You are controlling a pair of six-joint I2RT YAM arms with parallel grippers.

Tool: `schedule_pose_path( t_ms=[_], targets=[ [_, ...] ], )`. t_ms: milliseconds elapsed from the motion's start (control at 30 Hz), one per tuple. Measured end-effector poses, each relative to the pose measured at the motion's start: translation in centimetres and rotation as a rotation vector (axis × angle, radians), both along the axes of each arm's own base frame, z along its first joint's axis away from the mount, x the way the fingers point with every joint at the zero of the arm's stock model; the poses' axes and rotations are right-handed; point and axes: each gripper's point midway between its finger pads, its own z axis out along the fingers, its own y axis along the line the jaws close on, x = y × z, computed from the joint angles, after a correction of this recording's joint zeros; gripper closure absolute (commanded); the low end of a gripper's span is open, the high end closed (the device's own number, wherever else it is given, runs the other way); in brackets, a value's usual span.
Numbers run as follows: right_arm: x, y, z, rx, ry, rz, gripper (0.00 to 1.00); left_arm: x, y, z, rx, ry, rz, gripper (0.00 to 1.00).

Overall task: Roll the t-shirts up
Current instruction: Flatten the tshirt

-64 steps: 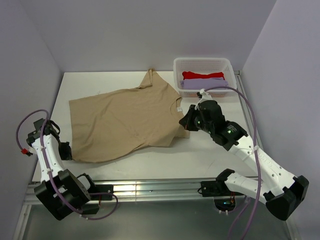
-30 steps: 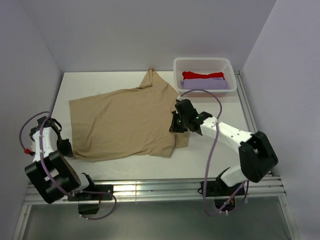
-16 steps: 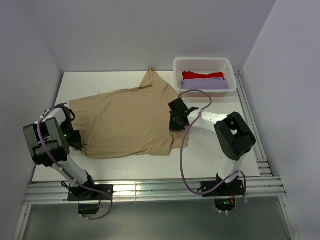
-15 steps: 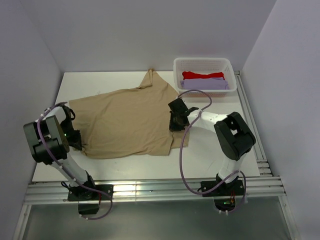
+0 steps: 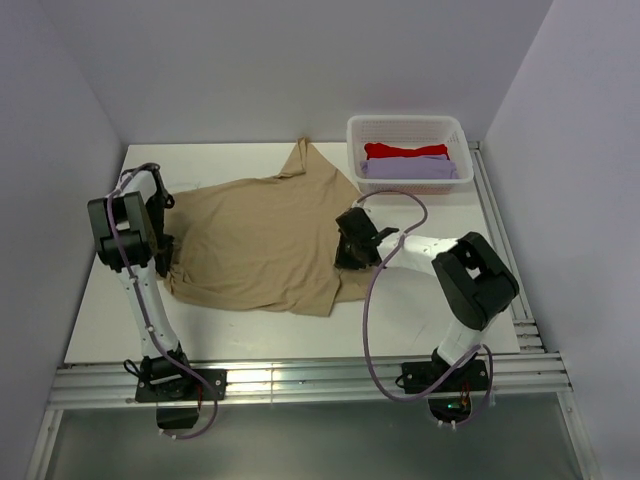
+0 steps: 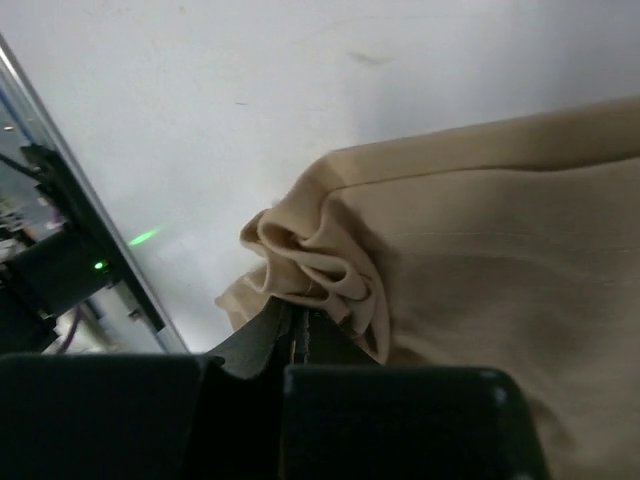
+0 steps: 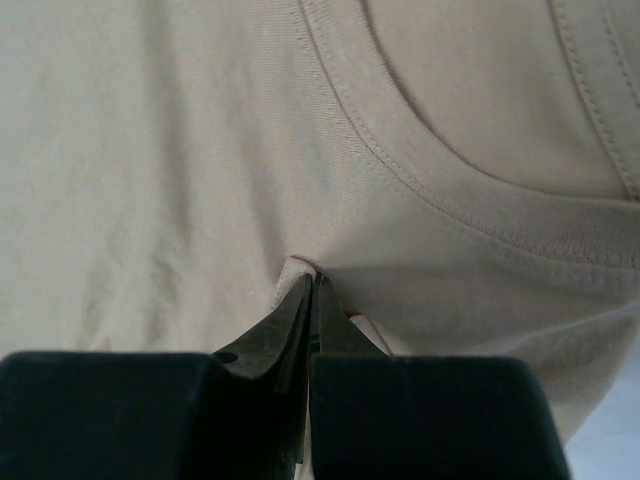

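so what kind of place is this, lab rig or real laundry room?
Likely a lab robot cell: bare white walls boxing in a white table, a metal mounting rail along its near edge.

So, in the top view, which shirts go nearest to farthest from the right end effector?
1. Tan t-shirt: pinched by the right end effector, mid-table.
2. Lavender t-shirt: in the basket, near side.
3. Red t-shirt: in the basket, far side.

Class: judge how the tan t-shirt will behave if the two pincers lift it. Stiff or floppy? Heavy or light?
Probably floppy: the tan t-shirt bunches into soft folds at the left pincer. Likely light: the right pincer tents it with a tiny pinch. It would probably sag between the two grips.
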Motion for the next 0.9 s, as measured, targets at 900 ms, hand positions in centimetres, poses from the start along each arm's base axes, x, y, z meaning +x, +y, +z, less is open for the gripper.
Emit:
schedule_pose_path(
  t_ms=[900],
  targets=[
    [-1.4,2.1,1.0,0.044,0.041,0.047,1.00,11.2,0.6,0.9,0.045,-0.315,-0.212,1.00]
  ],
)
